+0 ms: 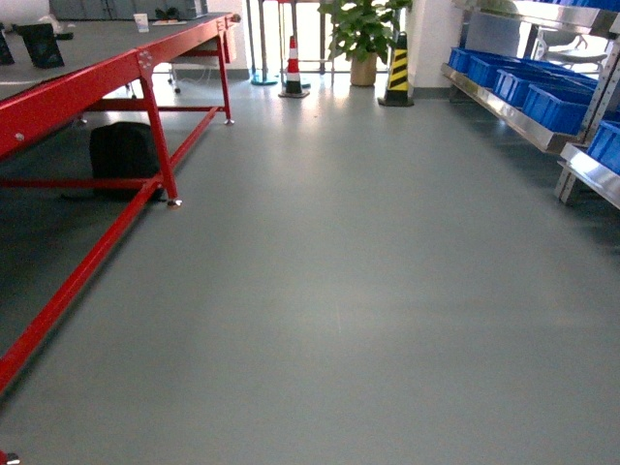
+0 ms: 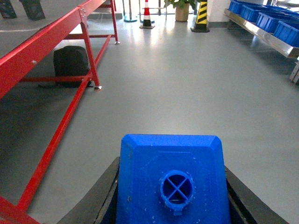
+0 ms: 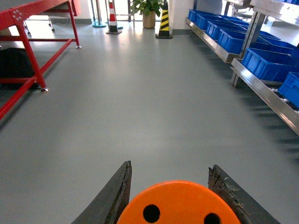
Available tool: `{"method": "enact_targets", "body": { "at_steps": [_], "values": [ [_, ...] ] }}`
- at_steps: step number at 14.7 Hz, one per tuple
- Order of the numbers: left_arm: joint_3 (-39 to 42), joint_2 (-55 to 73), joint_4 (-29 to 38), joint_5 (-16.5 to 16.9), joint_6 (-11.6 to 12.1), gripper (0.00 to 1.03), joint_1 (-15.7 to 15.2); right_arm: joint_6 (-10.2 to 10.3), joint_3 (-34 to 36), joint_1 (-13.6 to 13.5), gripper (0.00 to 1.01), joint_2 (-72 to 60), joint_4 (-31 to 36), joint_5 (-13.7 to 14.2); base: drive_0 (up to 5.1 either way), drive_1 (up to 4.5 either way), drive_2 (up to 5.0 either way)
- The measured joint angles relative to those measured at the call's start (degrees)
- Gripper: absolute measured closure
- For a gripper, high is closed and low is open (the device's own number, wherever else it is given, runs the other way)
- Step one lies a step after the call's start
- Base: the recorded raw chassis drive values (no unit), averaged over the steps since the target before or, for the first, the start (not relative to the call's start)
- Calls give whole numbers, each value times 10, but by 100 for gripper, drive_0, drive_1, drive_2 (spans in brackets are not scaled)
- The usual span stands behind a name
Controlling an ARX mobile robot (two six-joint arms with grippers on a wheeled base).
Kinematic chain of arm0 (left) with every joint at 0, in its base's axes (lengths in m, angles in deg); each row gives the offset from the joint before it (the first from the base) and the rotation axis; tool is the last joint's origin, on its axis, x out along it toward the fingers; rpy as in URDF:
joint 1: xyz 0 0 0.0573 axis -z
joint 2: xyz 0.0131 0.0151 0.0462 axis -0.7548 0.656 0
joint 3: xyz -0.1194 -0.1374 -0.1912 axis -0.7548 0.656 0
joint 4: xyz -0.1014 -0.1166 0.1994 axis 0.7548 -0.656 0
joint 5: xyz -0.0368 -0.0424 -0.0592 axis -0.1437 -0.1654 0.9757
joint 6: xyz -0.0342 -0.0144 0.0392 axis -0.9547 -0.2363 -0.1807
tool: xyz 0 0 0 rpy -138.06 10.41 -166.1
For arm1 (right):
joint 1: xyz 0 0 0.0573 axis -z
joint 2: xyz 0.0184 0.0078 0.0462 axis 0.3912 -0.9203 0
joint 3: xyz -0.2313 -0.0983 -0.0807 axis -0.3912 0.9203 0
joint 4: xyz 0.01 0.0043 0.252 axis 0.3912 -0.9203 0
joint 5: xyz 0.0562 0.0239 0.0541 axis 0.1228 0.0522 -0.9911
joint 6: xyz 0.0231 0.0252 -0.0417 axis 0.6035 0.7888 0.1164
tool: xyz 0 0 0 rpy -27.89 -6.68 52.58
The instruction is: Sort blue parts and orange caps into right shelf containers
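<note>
Blue part (image 2: 173,179): you hold it in your left gripper (image 2: 170,196), dark fingers (image 2: 100,198) closed against both its sides, round crossed hole facing the camera.
Orange cap (image 3: 180,205): it sits clamped between your right gripper's (image 3: 170,196) fingers (image 3: 117,191), flat holed top toward the lens.
Right shelf containers (image 1: 542,92): blue crates stand in rows on the steel shelf (image 1: 504,111) at your right, well apart from both grippers; you cannot see their insides from here.
Floor (image 1: 339,271): grey, stretching ahead of you.
Red table frame (image 1: 116,87): runs along your left, a black bag (image 1: 126,155) beneath it.
Far end: a striped cone (image 1: 293,70), a yellow-black post (image 1: 397,73) and a potted plant (image 1: 363,34).
</note>
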Motion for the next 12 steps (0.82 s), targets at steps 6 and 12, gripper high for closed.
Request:
{"method": "enact_targets", "body": {
  "at_steps": [6,12],
  "values": [
    [0,1,-2,0,0,59,0,0,0,0,59,0,-3,0,11,444,-422],
    [0,1,0,0,0,59,0,0,0,0,59,0,-1,0,-5,428,-438]
  ]
}}
